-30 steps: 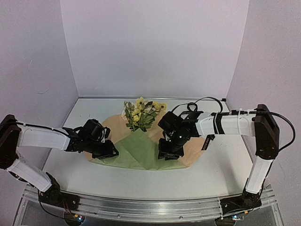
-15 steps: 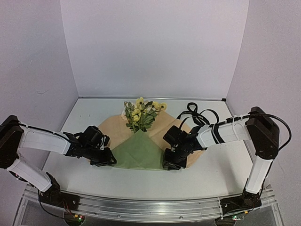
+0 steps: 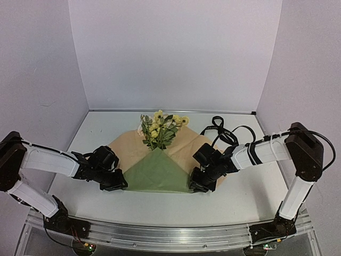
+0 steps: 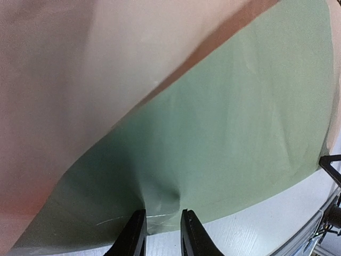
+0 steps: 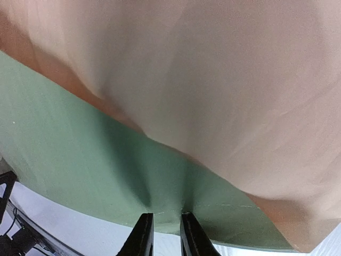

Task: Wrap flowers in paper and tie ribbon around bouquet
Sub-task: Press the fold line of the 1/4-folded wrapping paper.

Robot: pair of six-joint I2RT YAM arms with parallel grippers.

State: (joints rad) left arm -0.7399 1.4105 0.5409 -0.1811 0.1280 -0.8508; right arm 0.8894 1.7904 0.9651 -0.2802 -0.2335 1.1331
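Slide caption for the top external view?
The left gripper and right gripper press on the near edge of the olive-green paper sheet; pale yellow flowers lie at its far end.

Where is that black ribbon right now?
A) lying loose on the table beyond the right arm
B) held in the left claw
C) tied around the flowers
A: the ribbon lies untied on the table, right of the flowers and apart from them.

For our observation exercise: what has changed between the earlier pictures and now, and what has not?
Both sets of jaws, pressing on the near edge of the paper, slid apart, flattening its green flap. The right arm swung aside, uncovering more of the ribbon. The flowers stayed put.
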